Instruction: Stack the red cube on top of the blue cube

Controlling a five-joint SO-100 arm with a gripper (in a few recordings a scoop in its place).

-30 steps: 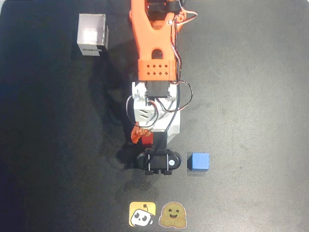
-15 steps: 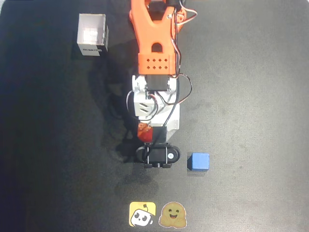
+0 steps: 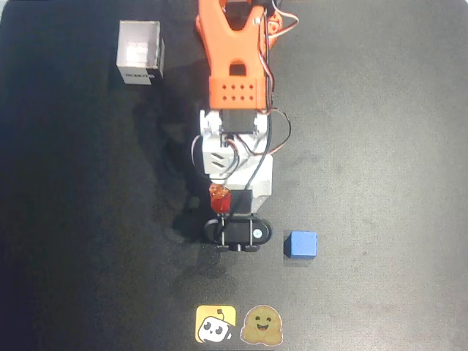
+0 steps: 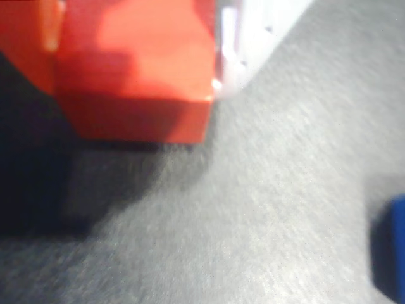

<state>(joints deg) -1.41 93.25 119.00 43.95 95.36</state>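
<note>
Arm [image 3: 232, 88]: orange and white, reaching from the top edge of the overhead view down the middle of the dark table [image 3: 380, 131].
Gripper [image 3: 219, 196]: mostly hidden under the wrist in the overhead view, with an orange-red bit showing just above the black camera mount [image 3: 238, 232].
Fingers: closed on the red cube in the wrist view, an orange finger [image 4: 28, 44] touching its left side and a white finger [image 4: 253, 31] against its right side.
Red cube [image 4: 142, 69]: large and blurred at the top left of the wrist view, still on the table with its shadow on the grey surface beside it; in the overhead view cannot be told apart from the arm's orange parts.
Blue cube [image 3: 300, 244]: resting on the table just right of the camera mount in the overhead view, apart from it; in the wrist view a blue sliver [image 4: 395, 247] at the right edge.
White box [image 3: 140, 53]: at the far left of the overhead view, well apart from the arm.
Stickers [image 3: 241, 324]: two, side by side at the near edge in the overhead view.
</note>
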